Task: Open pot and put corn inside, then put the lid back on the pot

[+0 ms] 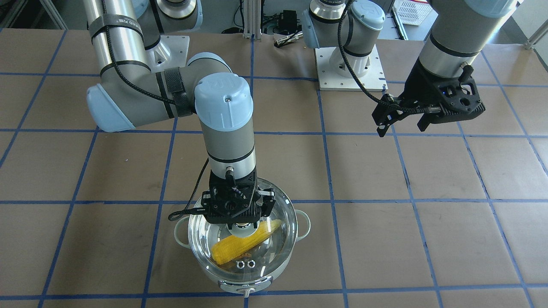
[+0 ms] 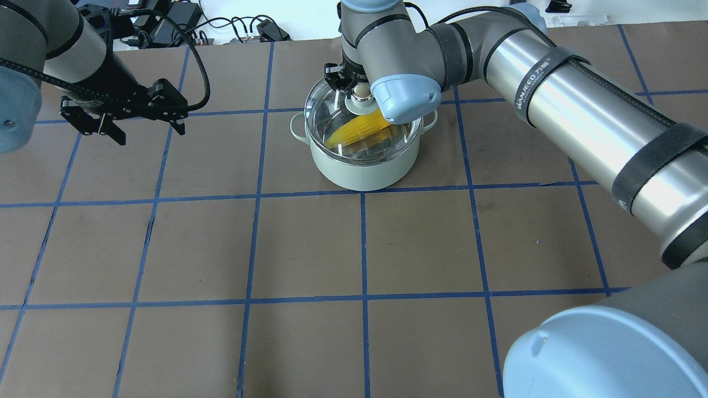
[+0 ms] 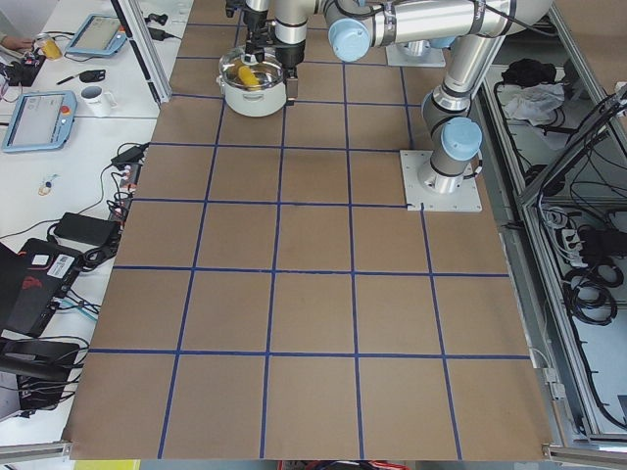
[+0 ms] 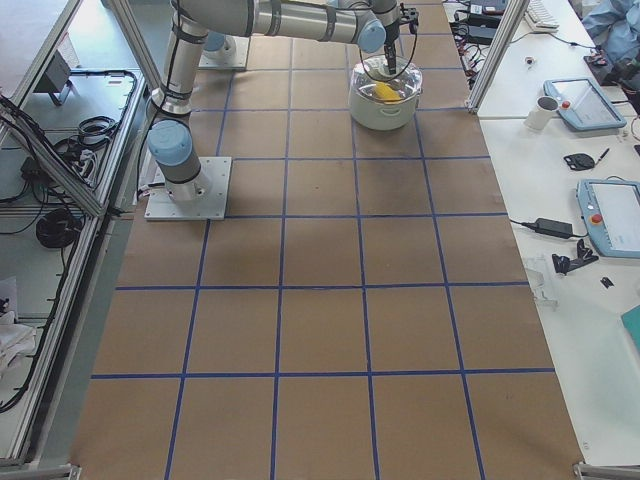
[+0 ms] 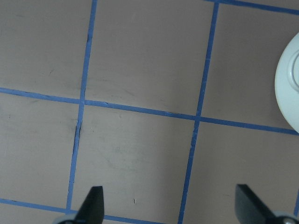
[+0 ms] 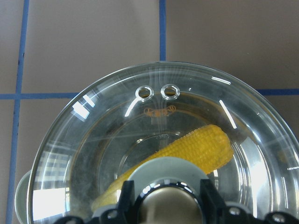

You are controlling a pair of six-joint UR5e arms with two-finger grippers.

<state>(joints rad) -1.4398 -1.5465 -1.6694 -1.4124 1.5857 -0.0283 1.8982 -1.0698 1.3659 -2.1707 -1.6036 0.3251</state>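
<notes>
The pale green-grey pot stands near the table's far edge, also in the overhead view. The yellow corn lies inside it, tilted against the wall. The clear glass lid sits on the pot's rim, its two vent rings showing. My right gripper points down at a slight tilt over the lid's centre, its fingers on both sides of the cream knob. My left gripper is open and empty, held above the table to the left of the pot.
The brown table carries a blue tape grid. The right arm's long steel link reaches across above the table's right half. The arm bases stand at the robot's side. Cables and power bricks lie past the far edge.
</notes>
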